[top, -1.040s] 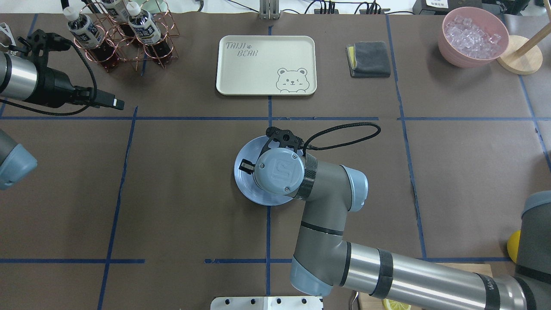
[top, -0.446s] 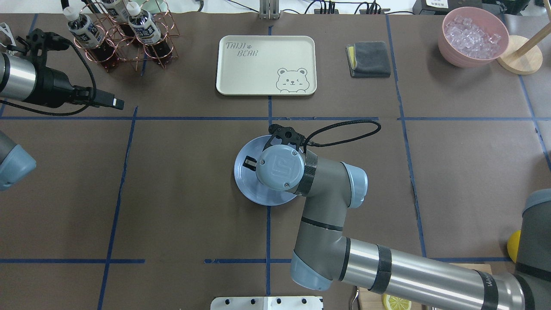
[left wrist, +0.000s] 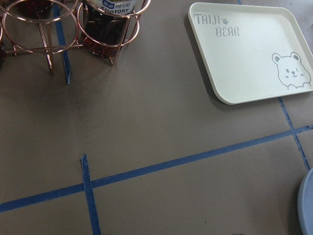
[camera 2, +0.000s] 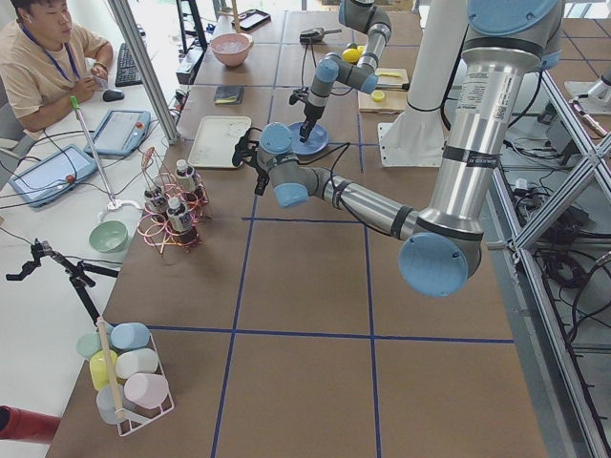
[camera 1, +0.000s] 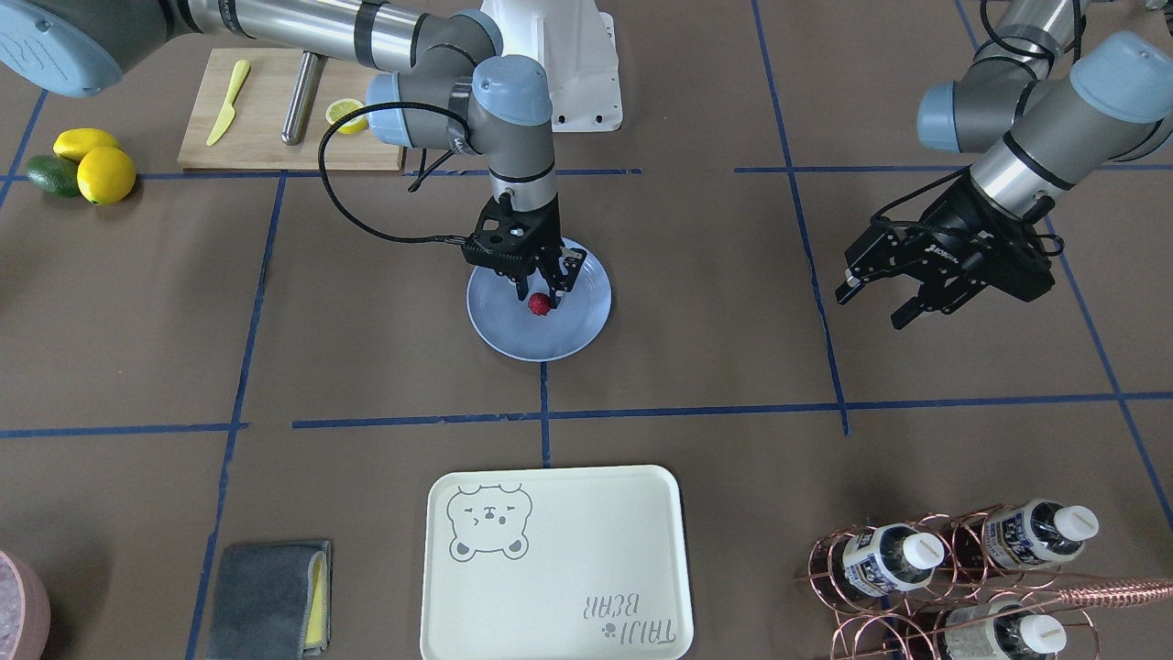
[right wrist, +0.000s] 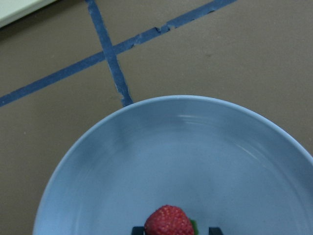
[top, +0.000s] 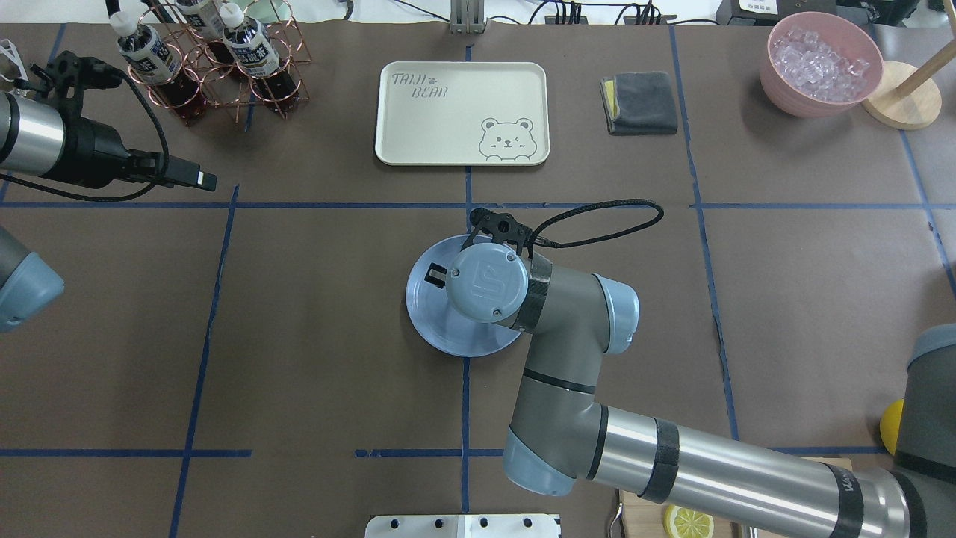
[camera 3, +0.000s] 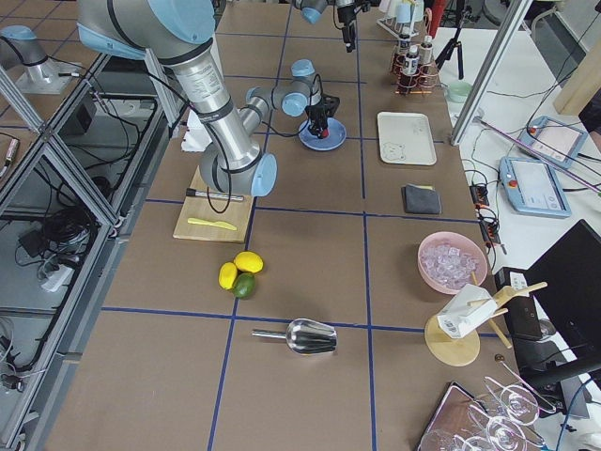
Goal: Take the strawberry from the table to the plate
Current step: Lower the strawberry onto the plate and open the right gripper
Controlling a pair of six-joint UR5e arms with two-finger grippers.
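Presently, item one: strawberry [camera 1: 540, 303] lay on the light-blue plate [camera 1: 513, 337], just below and between the fingers of the right gripper [camera 1: 546, 289], which stood parted and released. Item two: left gripper [camera 1: 872, 308], fingers spread and holding nothing, hung over the table [camera 1: 367, 367], well apart.

Bright, even light leaves soft shadows and faint sheen on the plate [right wrist: 146, 161]; focus is sharp
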